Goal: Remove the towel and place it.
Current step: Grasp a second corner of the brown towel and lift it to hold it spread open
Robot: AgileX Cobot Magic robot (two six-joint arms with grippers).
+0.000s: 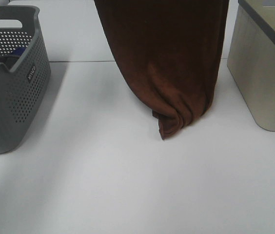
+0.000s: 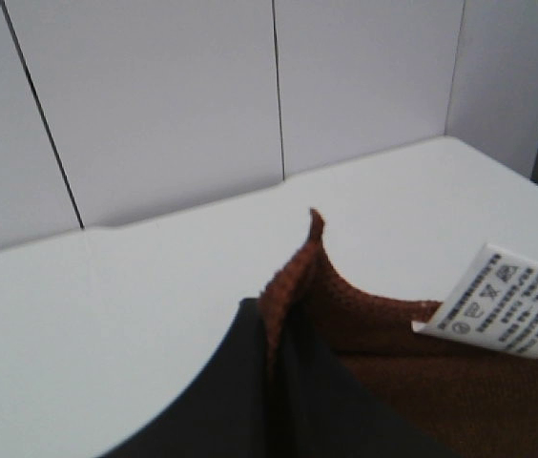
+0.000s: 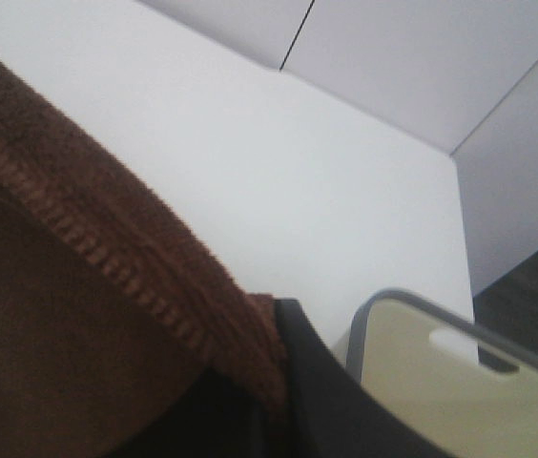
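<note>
The dark brown towel [image 1: 166, 58] hangs from above the top of the exterior high view, its lower fold hanging above the white table [image 1: 127, 185]. Both grippers are out of that view. In the left wrist view my left gripper [image 2: 274, 367] is shut on a hemmed corner of the towel [image 2: 383, 334], with the white care label [image 2: 503, 303] sticking out beside it. In the right wrist view my right gripper [image 3: 274, 382] is shut on another stitched edge of the towel [image 3: 78, 315].
A grey perforated basket [image 1: 10, 78] holding blue fabric stands at the left of the table. A beige bin with a grey rim [image 1: 266, 63] stands at the right, also seen as the bin [image 3: 441, 401] below the right gripper. White wall panels stand behind the table.
</note>
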